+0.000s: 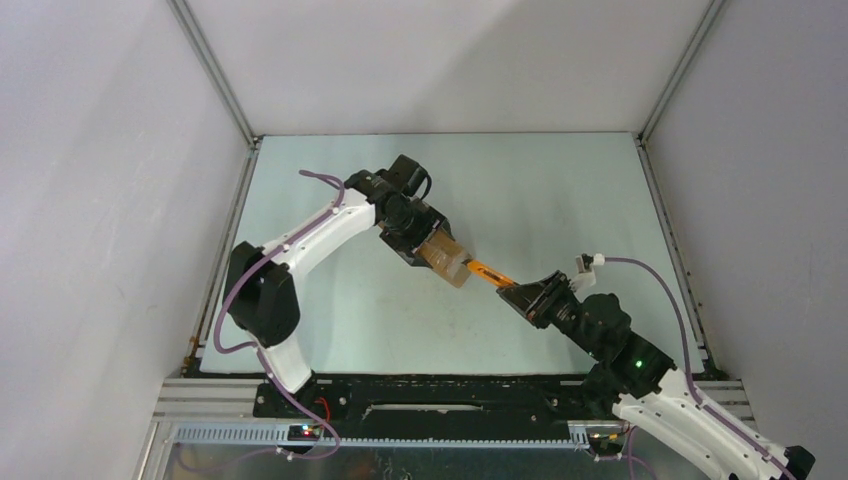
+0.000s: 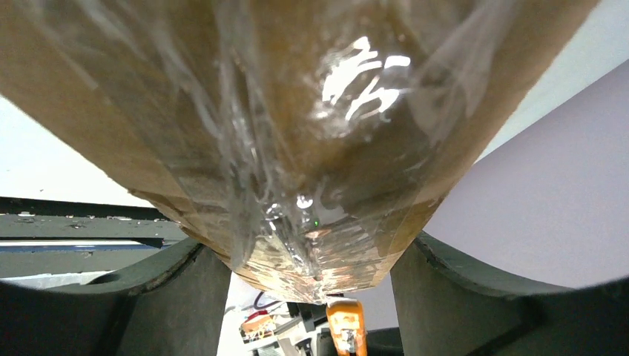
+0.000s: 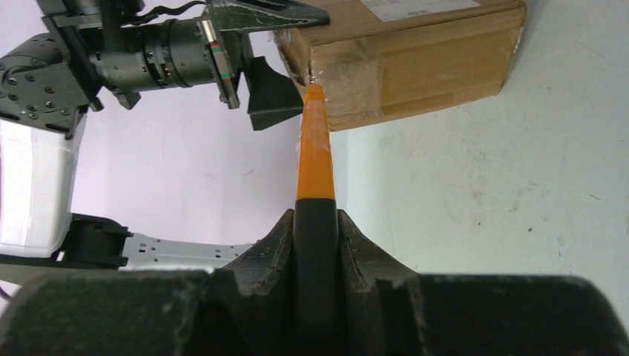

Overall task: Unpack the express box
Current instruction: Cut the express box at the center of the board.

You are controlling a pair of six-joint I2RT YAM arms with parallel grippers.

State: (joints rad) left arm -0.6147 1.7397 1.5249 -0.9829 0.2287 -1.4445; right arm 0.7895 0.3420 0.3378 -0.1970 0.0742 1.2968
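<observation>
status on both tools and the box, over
Left tool shut on taped brown cardboard express box. Right tool shut on slim orange-and-black utility knife, tip at the box's taped corner. Nothing blocking.

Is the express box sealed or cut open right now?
Sealed: clear tape covers the end seam of the express box, flaps closed; the utility knife tip sits at its edge.

Overhead, a pale greenish tabletop [image 1: 560, 200] fills the centre of the frame, faintly scuffed. A white left wall [image 1: 100, 200], back wall [image 1: 450, 60] and right wall [image 1: 770, 180] box it in. One aluminium strut [image 1: 214, 70] climbs the upper-left corner, a second strut [image 1: 679, 70] the upper-right. The light is soft and even.
</observation>
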